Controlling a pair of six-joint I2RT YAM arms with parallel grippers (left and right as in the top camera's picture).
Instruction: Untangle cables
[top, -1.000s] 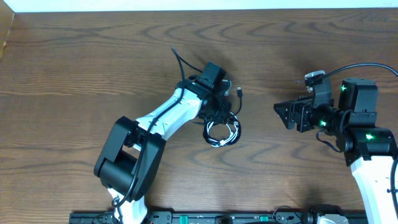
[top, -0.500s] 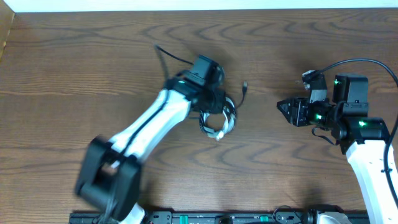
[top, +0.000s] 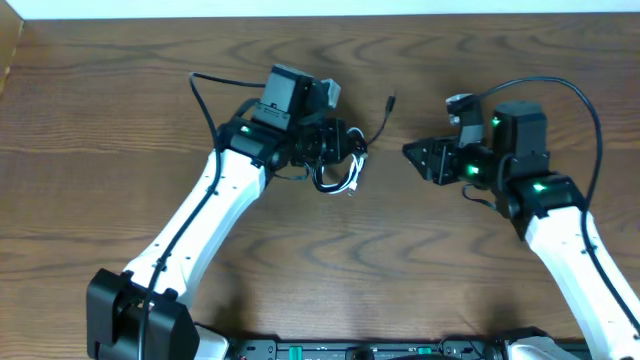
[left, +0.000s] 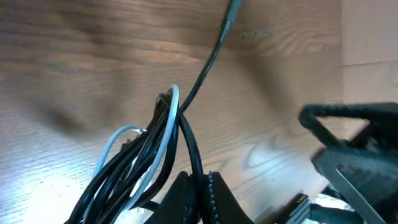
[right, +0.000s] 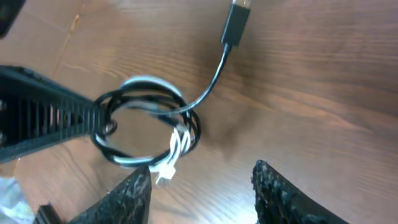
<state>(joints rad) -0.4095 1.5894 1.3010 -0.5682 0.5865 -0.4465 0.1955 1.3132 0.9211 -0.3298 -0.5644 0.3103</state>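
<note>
1. Your left gripper (top: 338, 152) is sitting fully closed, and it is pinching a strand of the black cable (top: 384, 118). In the left wrist view that strand (left: 189, 146) is running straight down into the pressed-together fingertips (left: 211, 193).
2. You are looking at a white cable (top: 351, 183) wound into the same small coil as the black one. Whether it is also caught in the pinch I cannot tell, as the black strands are covering it where they meet the gripper.
3. You are seeing the coil sitting right at the left gripper's tips, on their near side, over the wooden table (top: 120, 100). Whether it is resting on the wood or hanging just above it I cannot tell.
4. You are watching one free length of the black cable (right: 216, 73) leaving the coil and running toward the far right. It is ending in a black plug (top: 390, 100) that is lying between the two grippers, a little farther back than both.
5. Your right gripper (top: 412, 155) is standing partly open, and its two fingers (right: 134, 196) are gripping and touching nothing.
6. You are pointing that right gripper left toward the coil, which is lying near its tips but apart from them. In the right wrist view the coil is sitting just beyond the gap between the fingers, with the white cable's small plug end (right: 165, 176) sticking out on the coil's side nearest them.
</note>
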